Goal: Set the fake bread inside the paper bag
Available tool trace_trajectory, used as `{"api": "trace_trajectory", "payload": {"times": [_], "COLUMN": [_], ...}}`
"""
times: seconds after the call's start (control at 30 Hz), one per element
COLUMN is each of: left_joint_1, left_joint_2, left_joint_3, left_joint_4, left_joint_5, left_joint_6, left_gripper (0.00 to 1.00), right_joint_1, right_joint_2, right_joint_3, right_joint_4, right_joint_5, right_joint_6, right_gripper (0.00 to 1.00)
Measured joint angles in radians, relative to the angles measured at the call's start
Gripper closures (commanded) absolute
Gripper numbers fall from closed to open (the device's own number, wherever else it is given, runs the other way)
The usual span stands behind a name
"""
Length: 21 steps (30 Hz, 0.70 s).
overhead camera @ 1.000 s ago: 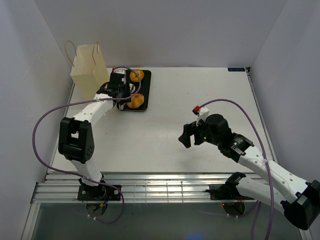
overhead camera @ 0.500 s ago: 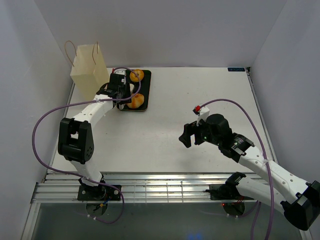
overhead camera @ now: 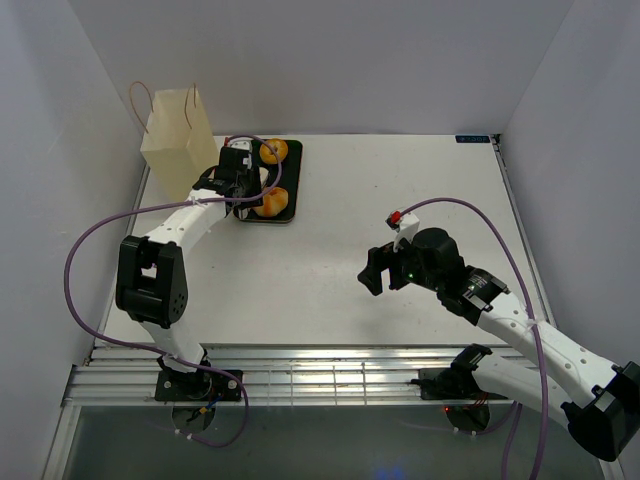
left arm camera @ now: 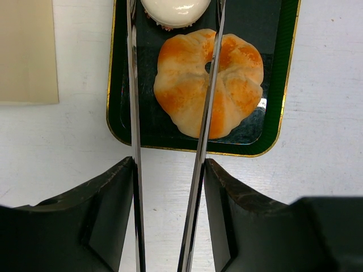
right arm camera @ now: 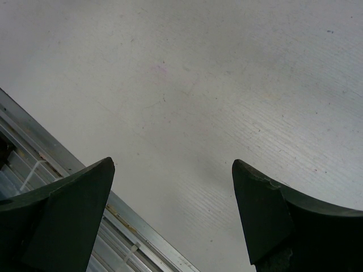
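My left gripper [left arm camera: 169, 170] is shut on a pair of thin metal tongs [left arm camera: 134, 113], whose two blades reach out over the black tray [left arm camera: 272, 85]. The golden segmented bun [left arm camera: 187, 85] lies on the tray; the right blade crosses above it and the left blade runs just to its left. A white pastry [left arm camera: 176, 10] shows between the blades at the top edge. From above, the left gripper [overhead camera: 240, 172] is at the tray's left side, beside the upright paper bag [overhead camera: 180, 140]. A second orange pastry [overhead camera: 273, 151] sits at the tray's far end. My right gripper [right arm camera: 170, 170] is open and empty.
The paper bag's side [left arm camera: 27, 51] is just left of the tray. The right gripper [overhead camera: 375, 270] hovers over bare table right of centre, near the metal rail [right arm camera: 85, 226] at the table's front edge. Walls close in on the left, back and right.
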Motion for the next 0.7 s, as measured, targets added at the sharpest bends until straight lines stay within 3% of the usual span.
{"api": "trace_trajectory", "payload": {"times": [0.7], "left_joint_1": [0.013], "left_joint_2": [-0.008], "left_joint_3": [0.000], "left_joint_4": [-0.008], "left_joint_5": [0.001], "left_joint_6": [0.001], "left_gripper": [0.55], "right_joint_1": [0.000], "right_joint_2": [-0.009], "right_joint_3": [0.000], "right_joint_4": [0.000], "right_joint_5": [0.000], "right_joint_6": [0.001], "right_gripper": [0.10]}}
